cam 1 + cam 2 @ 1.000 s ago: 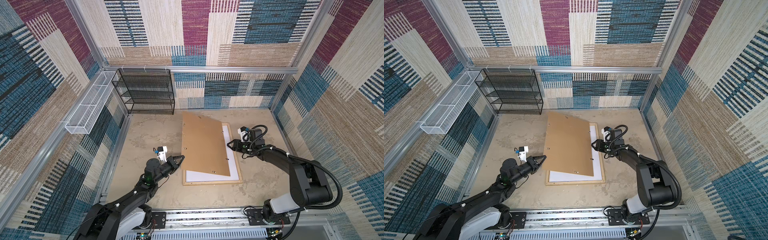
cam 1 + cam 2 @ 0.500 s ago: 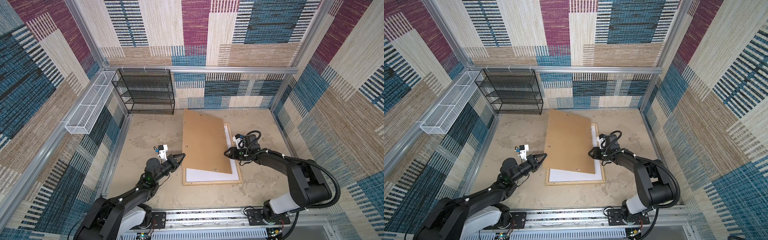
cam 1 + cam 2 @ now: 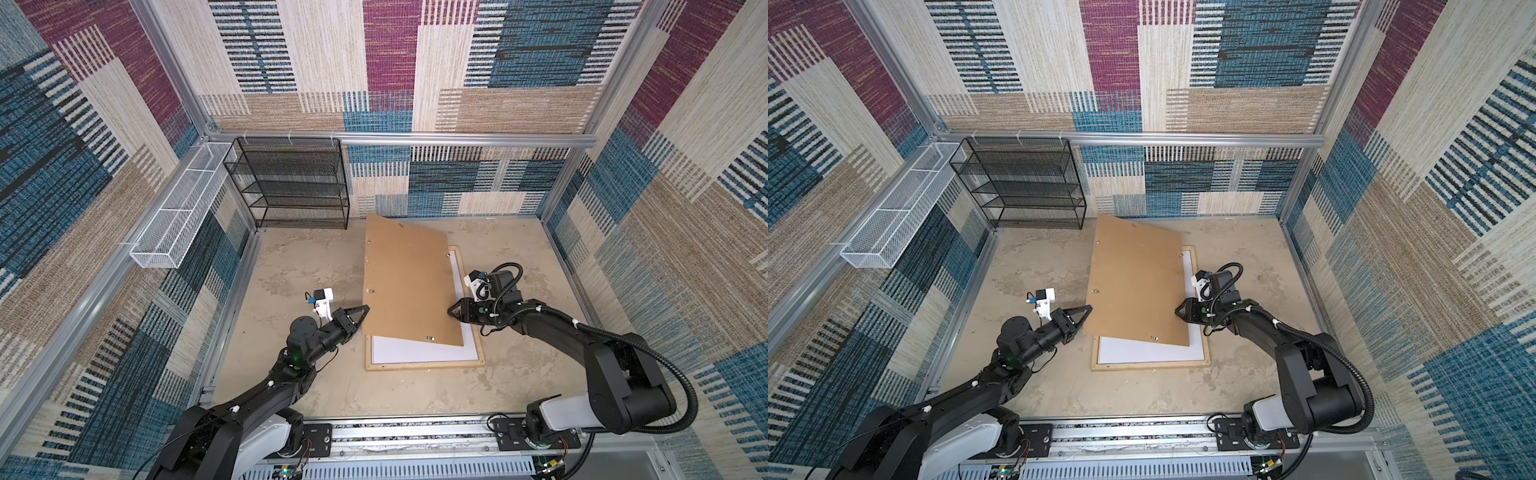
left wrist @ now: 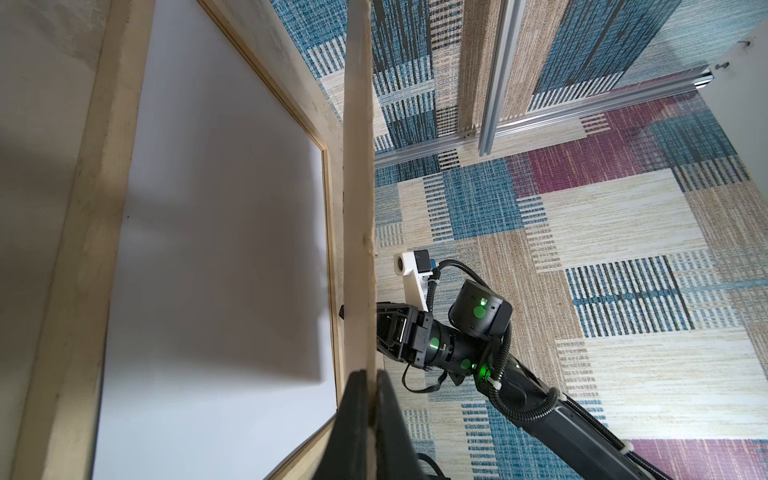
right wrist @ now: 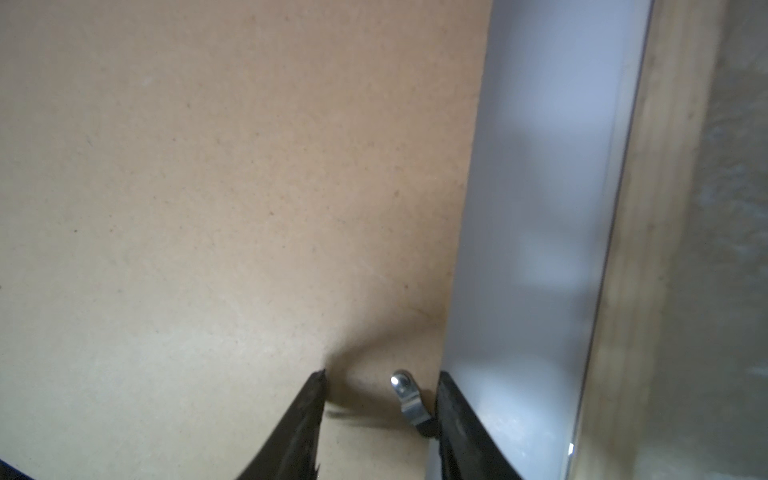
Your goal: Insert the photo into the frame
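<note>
Right tool (image 3: 450, 311) newly over frame (image 3: 424, 365), at board (image 3: 407, 282) edge.

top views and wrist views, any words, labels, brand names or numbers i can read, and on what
None: no words, labels, brands or numbers can be read in any view, neither on the brown backing board, nor the frame, nor the black rack.

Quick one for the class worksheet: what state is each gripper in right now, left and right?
Left gripper: closed, clamping the edge of the brown backing board.
Right gripper: open, jaws apart around a metal tab on the board, gripping nothing.
</note>
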Robot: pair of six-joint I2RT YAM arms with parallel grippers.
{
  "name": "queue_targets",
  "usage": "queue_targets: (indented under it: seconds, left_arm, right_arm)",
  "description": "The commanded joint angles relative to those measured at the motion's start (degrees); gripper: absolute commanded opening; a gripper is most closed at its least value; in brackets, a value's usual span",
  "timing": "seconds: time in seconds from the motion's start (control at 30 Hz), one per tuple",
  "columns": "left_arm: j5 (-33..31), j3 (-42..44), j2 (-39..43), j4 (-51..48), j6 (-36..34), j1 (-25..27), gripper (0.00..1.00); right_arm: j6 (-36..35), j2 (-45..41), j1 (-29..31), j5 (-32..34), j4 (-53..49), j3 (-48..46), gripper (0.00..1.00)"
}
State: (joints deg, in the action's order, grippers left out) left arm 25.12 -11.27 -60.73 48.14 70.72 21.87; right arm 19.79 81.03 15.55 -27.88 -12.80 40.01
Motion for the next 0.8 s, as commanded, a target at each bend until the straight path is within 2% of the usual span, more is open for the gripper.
queue_targets:
  seconds: [0.0,0.13,0.23,0.37,0.53,0.77]
  left_arm:
    - [0.49,-0.61,-0.59,6.47,-0.63,0.02,0.0]
    - [0.67,0.14,-1.79,8.85,0.12,0.01,0.0]
    - [0.99,0.67,-1.9,9.13,0.21,-0.03,0.0]
    - [0.53,2.15,-1.01,9.11,0.39,0.02,0.0]
    - [0.53,3.65,0.9,8.04,0.21,0.02,0.0]
    - [-0.6,5.46,3.91,5.72,-0.14,0.02,0.0]
  right_arm:
    - [-1.49,-0.9,1.04,-2.61,-1.13,0.47,0.44]
    - [-1.52,-2.07,1.08,1.53,-2.77,1.15,0.48]
    - [-0.61,-2.68,1.08,6.78,-3.98,2.29,0.59]
    - [-0.21,-3.09,0.77,10.22,-4.34,3.88,0.68]
    - [-0.1,-1.44,-1.12,12.34,-3.11,6.66,0.72]
    - [0.16,5.58,-4.7,12.19,1.03,10.94,0.73]
